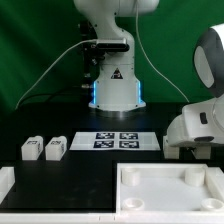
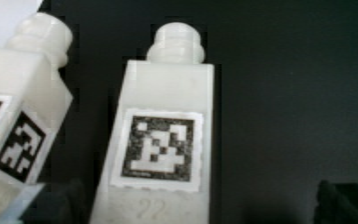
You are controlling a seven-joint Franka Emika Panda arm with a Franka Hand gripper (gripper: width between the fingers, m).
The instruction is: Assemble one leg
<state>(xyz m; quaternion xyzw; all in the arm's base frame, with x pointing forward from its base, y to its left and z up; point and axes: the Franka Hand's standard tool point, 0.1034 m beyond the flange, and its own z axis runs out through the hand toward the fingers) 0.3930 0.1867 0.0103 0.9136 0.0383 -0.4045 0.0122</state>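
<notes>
White leg (image 2: 158,130) lying on black table (image 2: 282,90), second leg (image 2: 25,95) beside, jaws spread

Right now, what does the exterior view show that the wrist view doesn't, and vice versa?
Only the exterior view shows the arm's base, the whole marker board and the rimmed white panel. Only the wrist view shows a leg close up, with its square tag and knobbed tip. Both show two white tagged legs side by side; the exterior pair lies at that view's left, and I cannot tell whether it is the same pair.
</notes>
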